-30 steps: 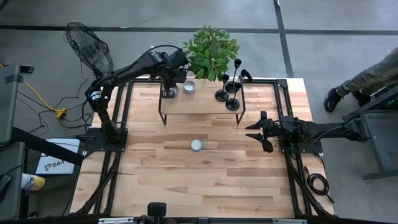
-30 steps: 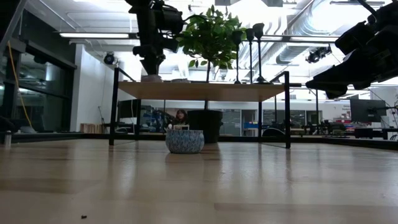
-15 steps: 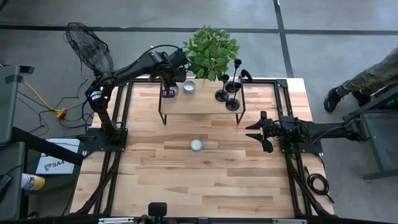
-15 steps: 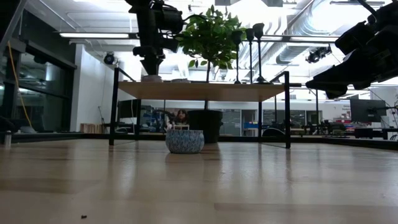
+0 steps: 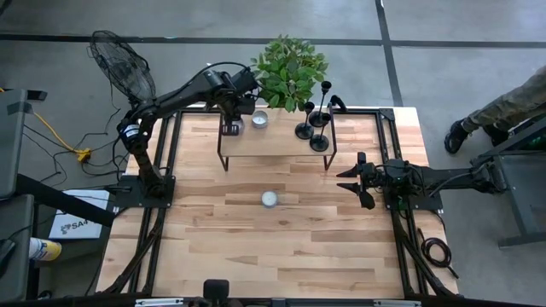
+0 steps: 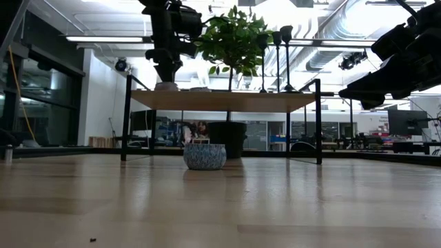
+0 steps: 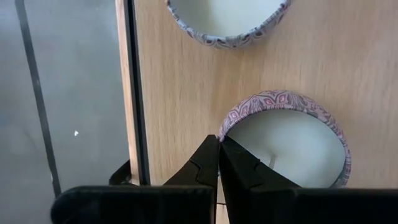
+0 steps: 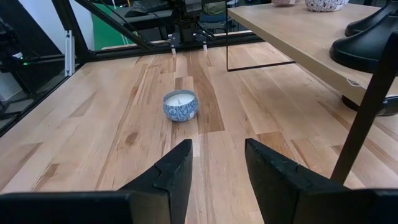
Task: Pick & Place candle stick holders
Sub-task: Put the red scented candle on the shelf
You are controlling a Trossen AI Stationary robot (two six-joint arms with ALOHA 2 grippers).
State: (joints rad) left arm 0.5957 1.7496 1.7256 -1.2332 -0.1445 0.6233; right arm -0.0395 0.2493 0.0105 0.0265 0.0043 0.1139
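- Barely any shift since a second ago: left gripper [image 5: 231,128] and everything else in place.
- Left gripper clenched, fingers [image 7: 211,163] pressed together, pinching the rim of a patterned candle [image 7: 285,138] at the shelf's left edge.
- Second patterned candle [image 7: 225,18] just beyond on the same shelf, apart from the first.
- Three black holders [image 5: 312,126] upright and clustered near the shelf's right end, bases close together; stems and cups also seen in the low view [image 6: 275,58], beside the plant [image 5: 288,71].
- Right gripper [image 5: 355,184] hanging above the table [image 5: 256,247] at the right side, well apart from the holders, fingers [image 8: 171,171] parted with nothing between them.
- Blue-patterned candle [image 5: 270,199] alone on the table in front of the shelf, facing the right gripper.
- Person's leg and shoe [image 5: 461,135] beyond the table's far right corner.
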